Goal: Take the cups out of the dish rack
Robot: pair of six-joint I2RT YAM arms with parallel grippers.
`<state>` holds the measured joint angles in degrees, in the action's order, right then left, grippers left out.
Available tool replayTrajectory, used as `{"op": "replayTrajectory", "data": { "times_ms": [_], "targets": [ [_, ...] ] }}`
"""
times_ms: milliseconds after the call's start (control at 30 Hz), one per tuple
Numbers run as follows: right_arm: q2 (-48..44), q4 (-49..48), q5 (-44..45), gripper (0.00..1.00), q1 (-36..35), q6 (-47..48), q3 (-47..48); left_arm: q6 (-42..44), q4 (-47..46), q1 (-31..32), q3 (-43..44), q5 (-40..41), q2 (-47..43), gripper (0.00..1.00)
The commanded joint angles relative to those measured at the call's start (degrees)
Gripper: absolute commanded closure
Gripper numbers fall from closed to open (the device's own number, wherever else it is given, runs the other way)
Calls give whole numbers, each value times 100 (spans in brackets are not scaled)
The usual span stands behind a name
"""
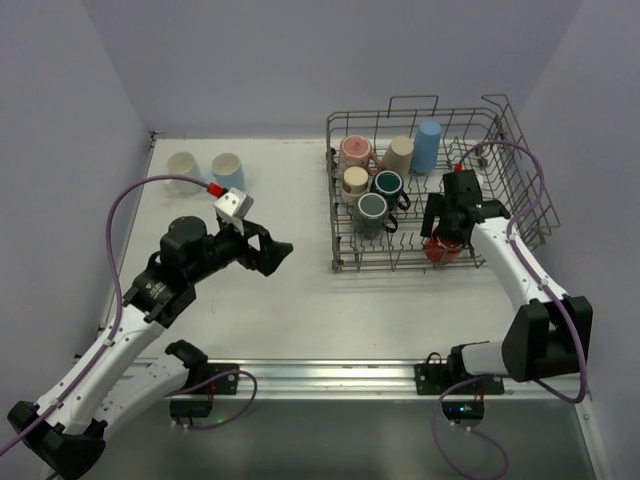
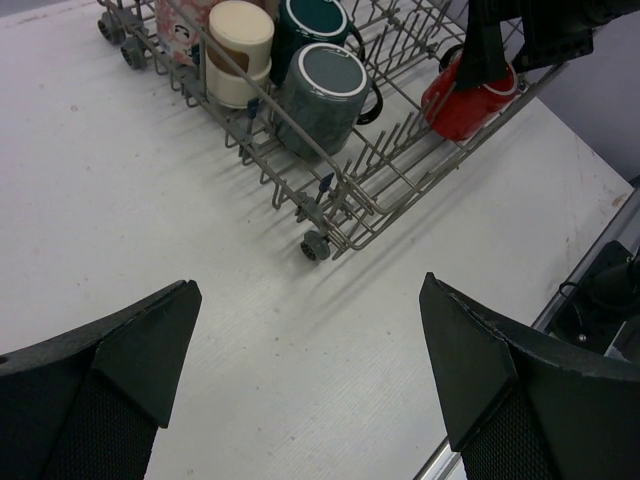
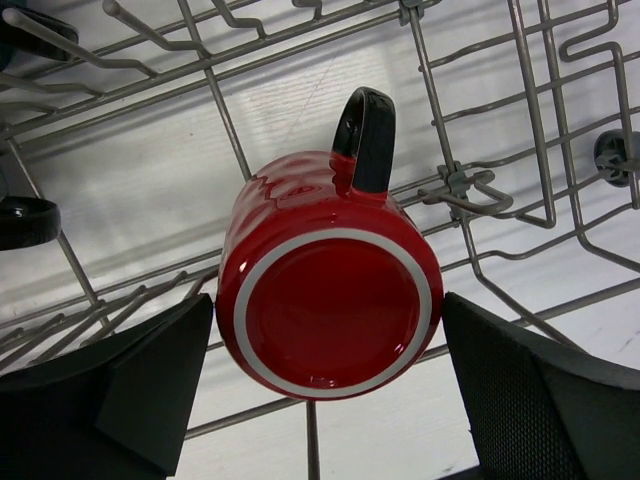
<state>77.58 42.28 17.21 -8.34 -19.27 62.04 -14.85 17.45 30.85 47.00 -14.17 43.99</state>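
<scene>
Unloading, partway through. The step in hand is the red cup (image 3: 330, 290). It is inside the dish rack (image 1: 400, 266) at the near right corner, upside down on the wire floor. Its base faces the right wrist camera and its black handle (image 3: 365, 140) points away from the fingers. The right gripper (image 1: 445, 238) is down inside the rack over it, jaws spread wide with one finger on each side of the cup's body. I see no contact on either side, so I log it as not yet gripped.

Other cups in the rack:
- Along the far side: a speckled pink cup (image 1: 354, 152), a beige cup (image 1: 399, 155) and a tall blue tumbler (image 1: 428, 146).
- Toward the left side: a cream cup (image 1: 355, 182), one dark teal cup (image 1: 387, 184) and a second dark teal cup (image 1: 372, 207).

Outside the rack, a white cup (image 1: 183, 165) and a light blue cup (image 1: 228, 168) stand on the table (image 1: 300, 300). They are well to the left of the rack, about level with its far side. I take those two as done, with seven to go.

The left gripper (image 1: 272, 250) hovers over the table just left of the rack's near left corner. Its jaws are wide apart and hold nothing.

Next move, my judgement: clamp the right jaws on the cup's round body, clear of the handle. Then lift straight up until the cup is above the tines and side wires, before carrying it left. The glaze looks slick, so the cup may slip as the fingers meet it. The handle could also snag a wire on the way out.
</scene>
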Motion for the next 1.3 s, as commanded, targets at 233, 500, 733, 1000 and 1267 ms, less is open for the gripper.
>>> {"op": "replayTrajectory", "data": {
  "times_ms": [233, 500, 733, 1000, 1267],
  "targets": [
    [529, 228, -456, 1, 157, 98, 273, 167, -102, 105, 19, 108, -101, 0],
    [180, -167, -210, 25, 175, -77, 133, 158, -119, 114, 2, 169, -66, 0],
    [-770, -185, -376, 36, 166, -174, 352, 88, -190, 114, 2, 55, 22, 0],
    [-1684, -815, -1560, 38, 157, -471, 406, -342, -558, 114, 177, -691, 259, 0],
    [-2440, -3119, -4224, 38, 166, -1764, -394, -2389, -3103, 123, 81, -2149, 943, 3]
  ]
}}
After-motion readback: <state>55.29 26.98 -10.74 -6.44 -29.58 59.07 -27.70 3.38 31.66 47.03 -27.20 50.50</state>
